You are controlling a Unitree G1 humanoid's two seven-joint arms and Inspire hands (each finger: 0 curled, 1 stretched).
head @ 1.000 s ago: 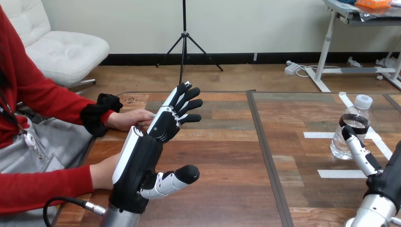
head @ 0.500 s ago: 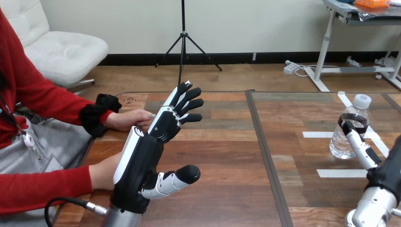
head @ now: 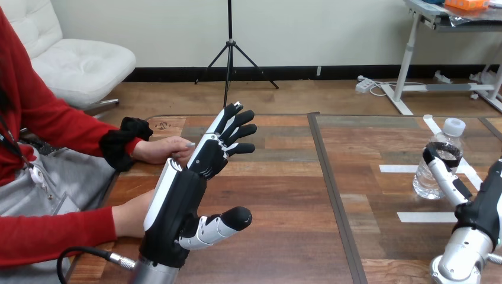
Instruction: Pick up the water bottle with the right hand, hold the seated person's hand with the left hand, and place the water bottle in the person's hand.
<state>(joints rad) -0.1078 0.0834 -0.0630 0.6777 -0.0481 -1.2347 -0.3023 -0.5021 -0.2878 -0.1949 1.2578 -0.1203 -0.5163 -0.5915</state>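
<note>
Right hand [head: 445,179] shifted at bottle [head: 452,137], grip unclear | left hand [head: 177,207] open beside person's hand [head: 163,149]

The left hand [head: 177,207] has a black moulded body with a long white shell down its back. Its fingers [head: 243,131] are built of alternating white and black jointed segments with rounded black tips, and the thumb is white-cased with a bulbous black tip. It is mounted on a cylindrical silver metal forearm [head: 151,273]; the right hand [head: 480,198] has a black body on a rounded white forearm [head: 465,260].
</note>
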